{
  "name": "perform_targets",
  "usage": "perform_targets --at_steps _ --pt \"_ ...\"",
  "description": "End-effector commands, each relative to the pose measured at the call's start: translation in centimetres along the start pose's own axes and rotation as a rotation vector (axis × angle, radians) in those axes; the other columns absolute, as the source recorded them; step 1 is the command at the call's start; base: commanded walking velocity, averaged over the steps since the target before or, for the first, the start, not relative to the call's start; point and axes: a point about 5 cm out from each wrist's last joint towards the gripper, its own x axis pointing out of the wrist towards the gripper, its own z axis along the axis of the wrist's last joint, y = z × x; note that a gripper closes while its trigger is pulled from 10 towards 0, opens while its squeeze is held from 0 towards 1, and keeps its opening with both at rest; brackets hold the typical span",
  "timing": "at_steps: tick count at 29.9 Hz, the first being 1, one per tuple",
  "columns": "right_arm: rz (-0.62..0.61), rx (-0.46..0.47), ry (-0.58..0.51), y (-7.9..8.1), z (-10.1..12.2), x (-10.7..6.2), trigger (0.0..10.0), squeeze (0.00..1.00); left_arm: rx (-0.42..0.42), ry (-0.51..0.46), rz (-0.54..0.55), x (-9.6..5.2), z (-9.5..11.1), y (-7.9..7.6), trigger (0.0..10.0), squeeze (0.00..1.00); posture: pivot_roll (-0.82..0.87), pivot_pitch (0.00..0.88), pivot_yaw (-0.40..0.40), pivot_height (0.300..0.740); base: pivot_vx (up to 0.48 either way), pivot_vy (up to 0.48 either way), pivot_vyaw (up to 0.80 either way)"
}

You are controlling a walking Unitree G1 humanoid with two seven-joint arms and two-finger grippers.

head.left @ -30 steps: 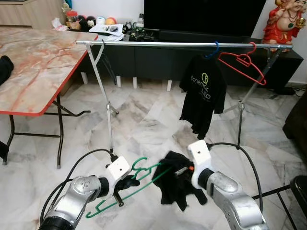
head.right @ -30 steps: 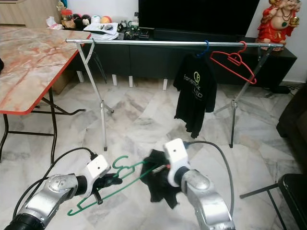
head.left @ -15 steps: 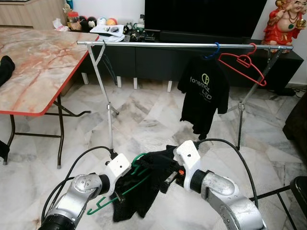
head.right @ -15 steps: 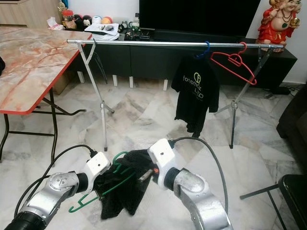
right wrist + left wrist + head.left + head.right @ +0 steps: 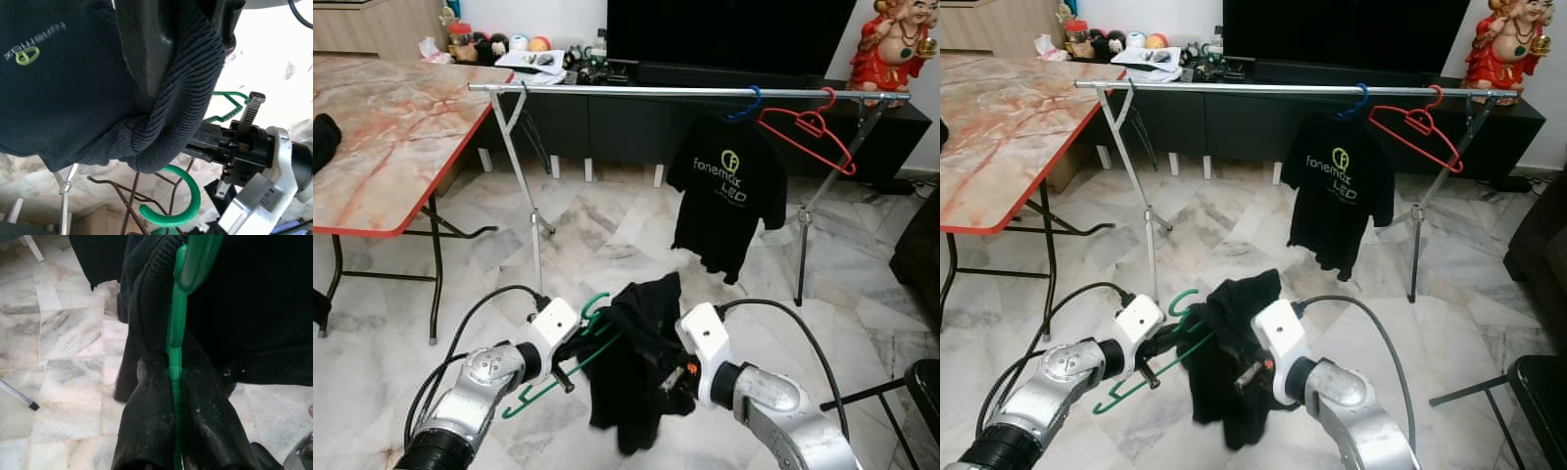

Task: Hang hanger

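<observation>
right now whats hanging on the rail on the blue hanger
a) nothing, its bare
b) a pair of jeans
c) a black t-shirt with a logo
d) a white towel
c: the blue hanger on the rail carries a black t-shirt with a printed logo, beside a bare red hanger.

The black shirt [image 5: 631, 362] now drapes over the green hanger [image 5: 570, 357] instead of hanging beside it; the right gripper [image 5: 677, 392] is closer to the left gripper [image 5: 570, 367].
</observation>
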Motion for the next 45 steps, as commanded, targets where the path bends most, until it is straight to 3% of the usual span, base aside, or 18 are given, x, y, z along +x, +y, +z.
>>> perform_targets --at_steps 1,11,17,21,23,27,29,34,40,44,45 --pt "0.022 -0.029 -0.036 0.0 0.7 -0.2 10.0 0.0 -0.018 -0.024 0.004 -0.1 0.5 0.3 10.0 0.0 0.06 0.094 -0.034 0.74 0.0 0.0 0.0" --pt "0.016 -0.152 -0.167 -1.0 4.3 1.3 10.0 0.0 -0.042 -0.01 -0.075 -0.3 0.1 -0.6 10.0 0.0 0.06 0.099 -0.031 0.74 0.0 0.0 0.0" --pt "0.058 -0.193 -0.196 -0.6 5.1 1.9 10.0 0.0 -0.058 -0.007 -0.112 -0.6 0.1 -0.8 10.0 0.0 0.06 0.102 -0.032 0.74 0.0 0.0 0.0" --pt "0.004 -0.207 -0.181 -1.6 5.1 2.5 10.0 0.0 -0.069 -0.003 -0.145 -0.7 0.0 -1.2 10.0 0.0 0.06 0.106 -0.03 0.74 0.0 0.0 0.0" --pt "-0.067 -0.266 -0.138 -2.4 5.0 3.1 10.0 0.0 -0.071 -0.006 -0.155 -0.8 0.0 -1.3 10.0 0.0 0.06 0.108 -0.031 0.74 0.0 0.0 0.0" --pt "-0.132 -0.217 -0.132 -3.2 5.4 3.9 10.0 0.0 -0.069 -0.004 -0.158 -0.9 0.2 -1.2 10.0 0.0 0.06 0.11 -0.033 0.74 0.0 0.0 0.0" --pt "-0.021 -0.212 -0.152 -2.0 5.7 4.1 10.0 0.0 -0.073 -0.005 -0.152 -1.0 0.2 -1.2 10.0 0.0 0.06 0.112 -0.034 0.74 0.0 0.0 0.0" --pt "0.107 -0.238 -0.124 -0.6 4.9 4.0 10.0 0.0 -0.078 -0.004 -0.156 -1.0 0.2 -1.2 10.0 0.0 0.06 0.113 -0.032 0.74 0.0 0.0 0.0" --pt "0.177 -0.237 -0.145 0.3 5.0 3.9 10.0 0.0 -0.081 -0.003 -0.158 -1.1 0.3 -1.2 10.0 0.0 0.06 0.115 -0.029 0.74 0.0 0.0 0.0" --pt "0.16 -0.233 -0.138 0.1 5.1 4.0 10.0 0.0 -0.084 -0.003 -0.159 -1.1 0.3 -1.3 10.0 0.0 0.06 0.115 -0.029 0.74 0.0 0.0 0.0" --pt "0.143 -0.227 -0.128 -0.2 5.0 4.1 10.0 0.56 -0.084 -0.004 -0.157 -1.1 0.3 -1.2 10.0 0.0 0.06 0.115 -0.029 0.74 0.0 0.0 0.0"
